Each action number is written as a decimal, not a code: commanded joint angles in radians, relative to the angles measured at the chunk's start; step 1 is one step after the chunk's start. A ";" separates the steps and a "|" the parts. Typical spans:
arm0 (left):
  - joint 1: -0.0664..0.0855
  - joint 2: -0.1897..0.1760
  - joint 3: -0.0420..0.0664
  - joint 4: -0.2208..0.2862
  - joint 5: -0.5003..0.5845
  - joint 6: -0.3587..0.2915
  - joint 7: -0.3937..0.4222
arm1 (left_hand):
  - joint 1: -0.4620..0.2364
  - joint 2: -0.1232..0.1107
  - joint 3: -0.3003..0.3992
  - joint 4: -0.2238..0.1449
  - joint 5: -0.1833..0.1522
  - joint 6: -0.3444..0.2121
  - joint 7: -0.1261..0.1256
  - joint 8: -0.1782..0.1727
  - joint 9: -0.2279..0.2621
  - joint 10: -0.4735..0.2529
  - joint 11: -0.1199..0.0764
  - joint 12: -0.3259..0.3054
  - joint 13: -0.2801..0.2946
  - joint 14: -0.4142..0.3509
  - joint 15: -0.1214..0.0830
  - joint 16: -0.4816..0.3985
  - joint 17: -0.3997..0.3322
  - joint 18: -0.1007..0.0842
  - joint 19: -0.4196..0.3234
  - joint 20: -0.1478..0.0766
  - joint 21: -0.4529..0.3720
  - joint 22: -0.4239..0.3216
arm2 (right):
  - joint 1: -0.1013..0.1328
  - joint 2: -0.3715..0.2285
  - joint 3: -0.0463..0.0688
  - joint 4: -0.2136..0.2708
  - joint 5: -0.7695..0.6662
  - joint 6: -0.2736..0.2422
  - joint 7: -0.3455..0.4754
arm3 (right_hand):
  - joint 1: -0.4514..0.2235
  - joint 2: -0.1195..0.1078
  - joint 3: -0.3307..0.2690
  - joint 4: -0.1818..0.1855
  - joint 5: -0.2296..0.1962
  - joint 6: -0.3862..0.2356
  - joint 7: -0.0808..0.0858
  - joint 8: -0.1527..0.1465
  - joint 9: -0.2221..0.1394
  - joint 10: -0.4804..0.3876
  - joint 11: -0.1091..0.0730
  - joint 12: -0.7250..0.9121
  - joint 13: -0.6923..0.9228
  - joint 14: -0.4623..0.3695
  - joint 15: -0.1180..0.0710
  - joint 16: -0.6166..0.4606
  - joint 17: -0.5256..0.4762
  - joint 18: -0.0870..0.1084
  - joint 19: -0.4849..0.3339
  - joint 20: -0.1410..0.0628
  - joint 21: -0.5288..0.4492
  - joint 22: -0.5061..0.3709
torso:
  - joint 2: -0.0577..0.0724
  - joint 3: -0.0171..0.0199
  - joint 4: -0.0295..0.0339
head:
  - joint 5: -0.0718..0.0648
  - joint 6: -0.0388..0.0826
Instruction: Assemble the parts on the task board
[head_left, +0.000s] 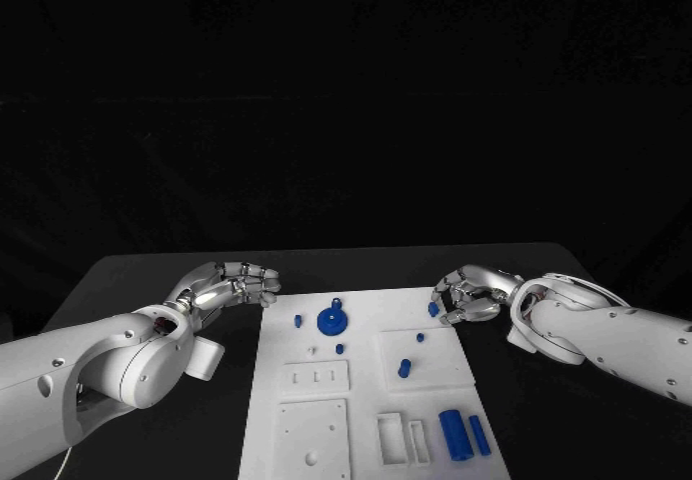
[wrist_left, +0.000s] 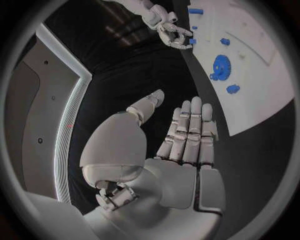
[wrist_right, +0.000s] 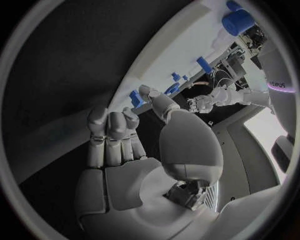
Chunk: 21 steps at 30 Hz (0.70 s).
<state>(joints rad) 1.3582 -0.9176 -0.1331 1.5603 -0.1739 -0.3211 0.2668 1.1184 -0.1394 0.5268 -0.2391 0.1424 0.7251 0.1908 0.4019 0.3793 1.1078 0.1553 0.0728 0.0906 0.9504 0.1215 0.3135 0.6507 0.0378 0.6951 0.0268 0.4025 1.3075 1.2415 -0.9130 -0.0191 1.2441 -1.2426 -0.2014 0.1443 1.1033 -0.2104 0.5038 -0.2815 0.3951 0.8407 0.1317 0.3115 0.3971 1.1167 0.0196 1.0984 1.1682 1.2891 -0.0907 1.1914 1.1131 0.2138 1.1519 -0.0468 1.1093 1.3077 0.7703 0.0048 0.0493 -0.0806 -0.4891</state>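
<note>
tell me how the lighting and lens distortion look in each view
Head view: black surroundings, the white task board lit, edges straight. Left wrist view: fisheye, the board's edge bends, left hand evenly lit. Right wrist view: fisheye too, right hand grey and dim, bright patch at the rim.

Probably a robotics lab: black table (head_left: 173, 275), dark backdrop, white task board (head_left: 368, 400).
</note>
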 joint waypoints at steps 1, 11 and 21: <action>0.001 0.001 0.001 0.001 -0.004 0.013 0.014 | -0.007 -0.001 0.000 -0.005 -0.003 0.005 0.009 -0.005 0.001 -0.006 0.005 -0.004 -0.001 0.002 0.005 -0.004 0.001 0.010 -0.007 -0.001 0.006 0.020 | -0.004 0.007 0.000 -0.004 0.004 0.032 0.017 | 0.012 -0.001 0.001 -0.007 0.004 0.003 -0.002 -0.001 0.002 -0.007 -0.002 -0.003 0.000 -0.008 0.000 -0.006 0.001 0.048 -0.005 0.000 -0.007 0.018 | -0.001 -0.0006 -0.0006 | 0.001 -0.004; 0.001 0.002 0.001 0.001 -0.004 0.013 0.013 | -0.008 -0.001 0.000 -0.005 -0.003 0.005 0.009 -0.006 0.002 -0.006 0.005 -0.004 -0.001 0.002 0.005 -0.005 0.002 0.010 -0.007 -0.001 0.006 0.020 | -0.013 0.022 0.000 -0.012 0.004 0.028 0.019 | 0.015 0.025 0.028 0.003 -0.091 0.016 -0.004 0.003 0.002 -0.008 -0.005 -0.001 -0.002 -0.008 -0.002 -0.007 0.001 0.048 -0.006 0.006 -0.005 0.018 | -0.001 -0.0014 0.0015 | 0.002 -0.007; 0.001 0.002 0.001 0.001 -0.006 0.014 0.011 | -0.008 0.000 0.001 -0.004 -0.003 0.005 0.009 -0.006 0.002 -0.007 0.005 -0.004 -0.001 0.002 0.005 -0.005 0.002 0.009 -0.007 -0.001 0.006 0.020 | -0.019 0.032 0.000 -0.017 0.004 0.026 0.018 | 0.008 0.042 0.094 0.032 -0.200 0.032 -0.005 0.006 0.000 -0.006 -0.005 0.001 -0.004 -0.005 -0.002 -0.006 0.002 0.048 -0.002 0.006 -0.003 0.017 | -0.002 -0.0018 0.0005 | 0.003 -0.009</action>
<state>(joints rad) 1.3582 -0.9176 -0.1331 1.5596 -0.1748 -0.3202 0.2670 1.1184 -0.1394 0.5268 -0.2391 0.1424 0.7251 0.1907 0.4019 0.3801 1.1040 0.1591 0.0728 0.0907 0.9504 0.1215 0.3135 0.6515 0.0378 0.6951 0.0268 0.4025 1.3073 1.2260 -0.8824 -0.0183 1.2278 -1.2379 -0.1902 0.1535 1.1097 -0.1774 0.5933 -0.2502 0.2001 0.8561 0.1177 0.3116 0.3986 1.1133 0.0159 1.0984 1.1650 1.2857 -0.0940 1.1909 1.1137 0.2140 1.1483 -0.0430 1.1093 1.3075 0.7690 0.0029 0.0499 -0.0774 -0.4971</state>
